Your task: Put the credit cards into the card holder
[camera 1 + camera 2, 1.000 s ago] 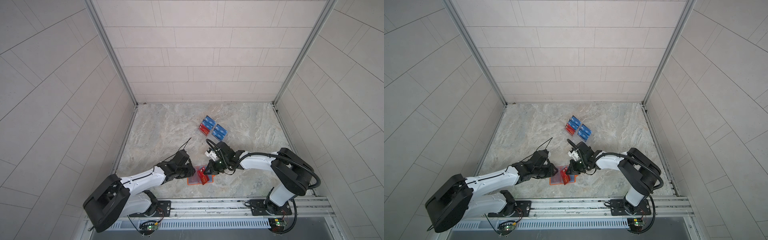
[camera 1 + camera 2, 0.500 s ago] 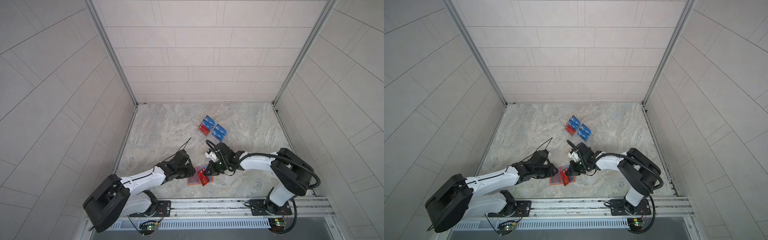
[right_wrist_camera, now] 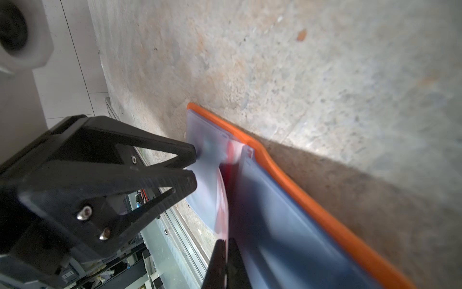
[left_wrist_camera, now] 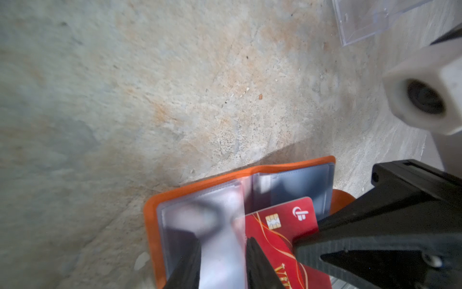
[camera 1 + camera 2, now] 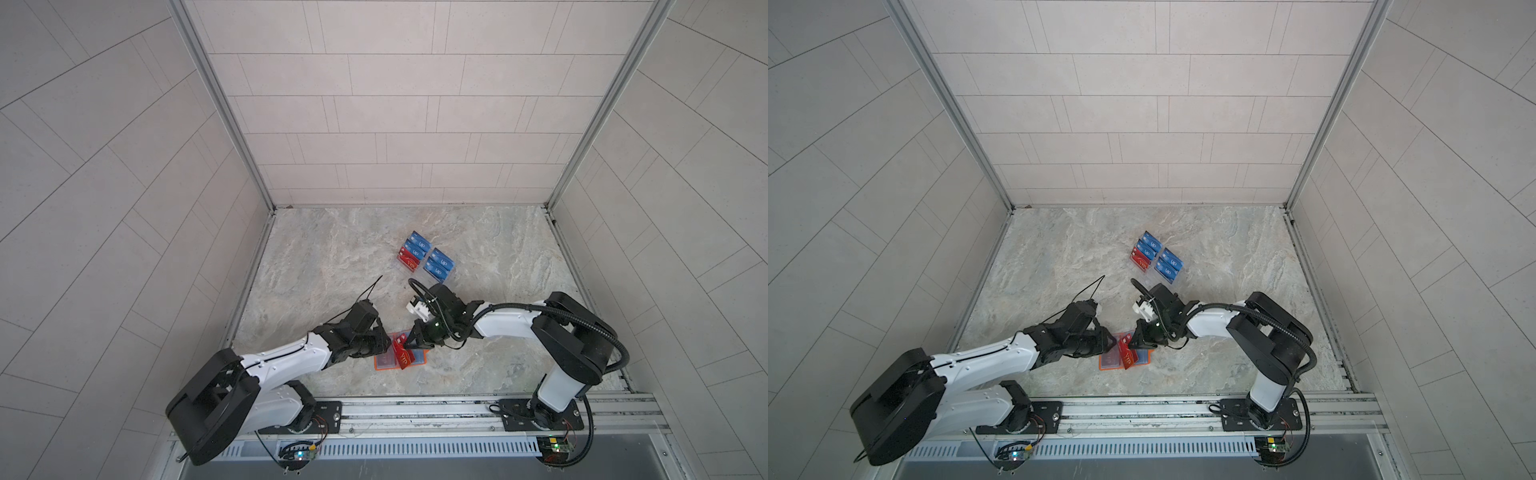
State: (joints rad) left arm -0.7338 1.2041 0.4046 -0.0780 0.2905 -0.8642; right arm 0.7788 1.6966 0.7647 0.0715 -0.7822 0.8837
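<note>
The orange, leather-look card holder [image 5: 420,359] lies open and flat toward six o'clock on my mottled stone table [image 5: 332,257], its rounded corners framing glossy pockets. My left gripper [image 4: 223,255], reaching in from nine o'clock, rests with its fingers parted over the soft, hazy sleeve on the left side of the booklet. My right gripper [image 5: 409,344], coming from two o'clock, is pinched tight on the edge of a thin, stiff red card [image 4: 280,225] with a gold chip and gilt lettering, tilted with its lower edge at the sleeves by the spine. At one o'clock from the holder, well apart, stands the transparent acrylic stand [image 5: 452,272] with its tiers of blue cards [image 5: 417,248].
</note>
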